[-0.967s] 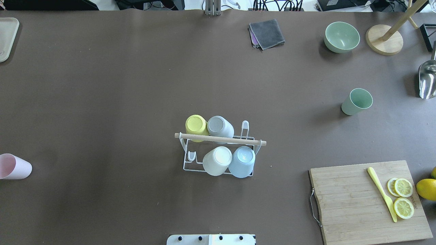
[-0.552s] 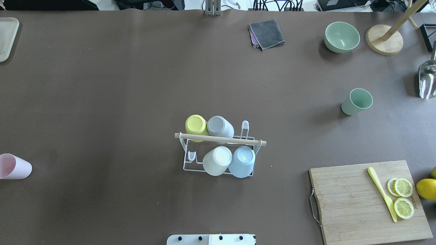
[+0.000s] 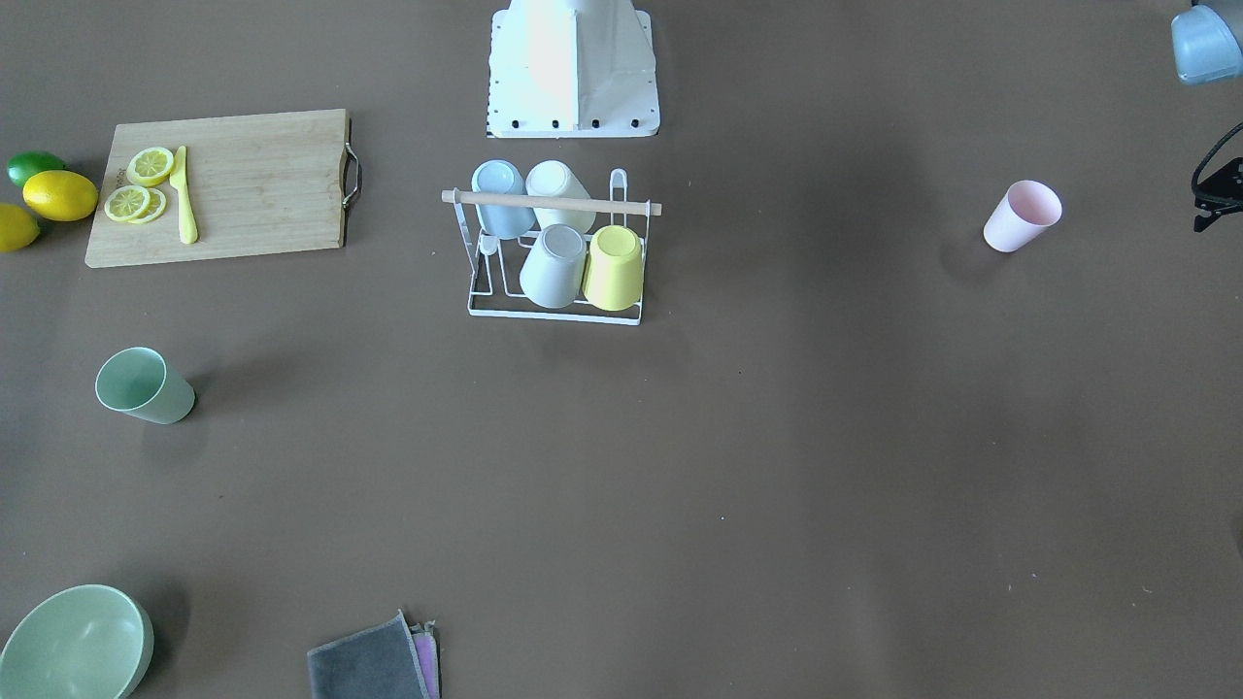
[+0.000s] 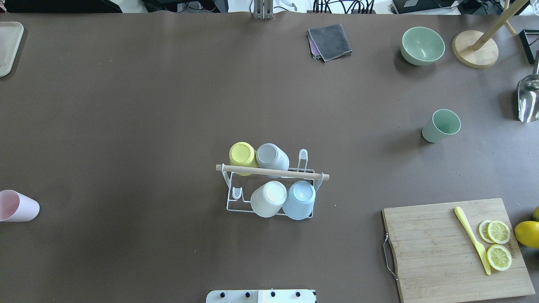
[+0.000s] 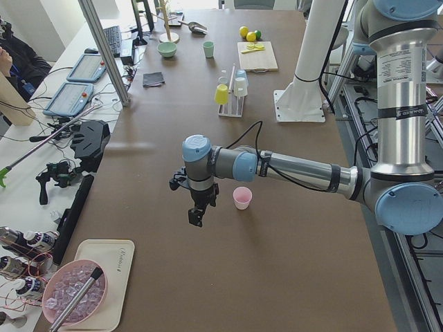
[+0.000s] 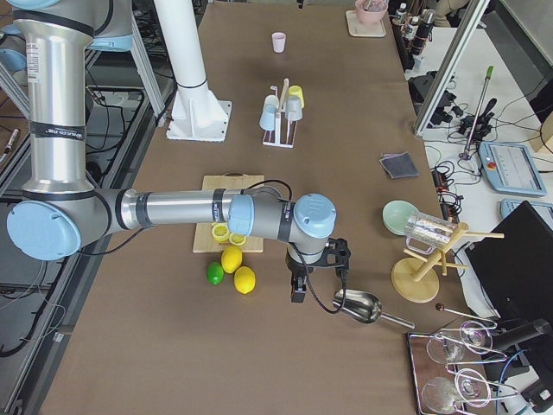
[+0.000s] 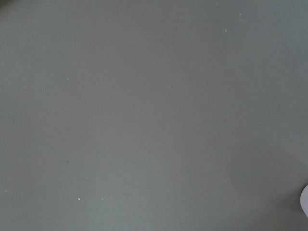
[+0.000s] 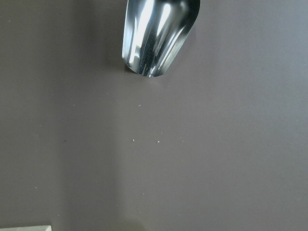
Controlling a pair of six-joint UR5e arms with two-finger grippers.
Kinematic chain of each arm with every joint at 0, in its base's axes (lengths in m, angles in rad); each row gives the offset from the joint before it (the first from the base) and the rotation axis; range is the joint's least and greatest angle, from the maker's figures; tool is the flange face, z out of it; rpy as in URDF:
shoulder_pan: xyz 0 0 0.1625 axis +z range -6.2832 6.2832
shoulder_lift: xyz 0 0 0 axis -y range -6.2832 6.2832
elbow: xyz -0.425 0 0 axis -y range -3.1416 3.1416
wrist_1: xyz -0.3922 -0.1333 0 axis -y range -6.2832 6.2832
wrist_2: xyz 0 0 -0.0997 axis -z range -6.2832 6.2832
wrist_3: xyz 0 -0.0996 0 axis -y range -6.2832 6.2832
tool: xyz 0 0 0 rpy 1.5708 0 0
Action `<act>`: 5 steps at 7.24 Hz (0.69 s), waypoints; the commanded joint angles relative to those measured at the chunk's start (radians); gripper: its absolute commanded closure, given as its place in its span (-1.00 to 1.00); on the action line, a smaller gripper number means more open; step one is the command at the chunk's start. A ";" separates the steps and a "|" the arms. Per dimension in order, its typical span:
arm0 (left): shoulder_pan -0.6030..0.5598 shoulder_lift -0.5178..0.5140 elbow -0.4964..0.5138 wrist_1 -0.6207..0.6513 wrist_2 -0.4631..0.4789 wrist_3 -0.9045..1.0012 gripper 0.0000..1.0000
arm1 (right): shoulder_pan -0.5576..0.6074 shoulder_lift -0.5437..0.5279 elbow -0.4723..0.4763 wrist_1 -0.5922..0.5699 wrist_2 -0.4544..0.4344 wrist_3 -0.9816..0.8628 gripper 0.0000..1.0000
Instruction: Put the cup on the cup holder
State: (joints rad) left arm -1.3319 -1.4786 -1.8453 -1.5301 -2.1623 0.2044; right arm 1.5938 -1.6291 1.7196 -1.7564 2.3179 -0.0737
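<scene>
The white wire cup holder with a wooden rod handle stands mid-table, also in the front view. It carries a yellow, a grey, a white and a blue cup upside down; two prongs are bare. A pink cup stands on the table's left side, and a green cup stands at the right. My left gripper hangs over the table just beside the pink cup, holding nothing; I cannot tell if it is open. My right gripper points down near a metal scoop; whether it is open is unclear.
A cutting board with lemon slices and a yellow knife lies front right, with lemons beside it. A green bowl, a grey cloth and a wooden stand are at the far side. The scoop shows at the top of the right wrist view.
</scene>
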 commanded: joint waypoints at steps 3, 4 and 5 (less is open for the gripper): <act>0.229 -0.142 -0.032 0.199 0.162 0.015 -0.98 | 0.000 0.000 0.002 0.000 0.002 0.002 -1.00; 0.282 -0.163 -0.064 0.293 0.217 0.061 -0.98 | 0.000 0.000 0.003 0.000 0.003 0.002 -1.00; 0.333 -0.187 -0.066 0.344 0.260 0.078 -0.98 | 0.000 0.002 0.008 0.000 0.006 0.002 -1.00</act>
State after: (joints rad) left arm -1.0627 -1.6319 -1.8966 -1.2737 -1.9576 0.2527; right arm 1.5938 -1.6287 1.7229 -1.7564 2.3208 -0.0722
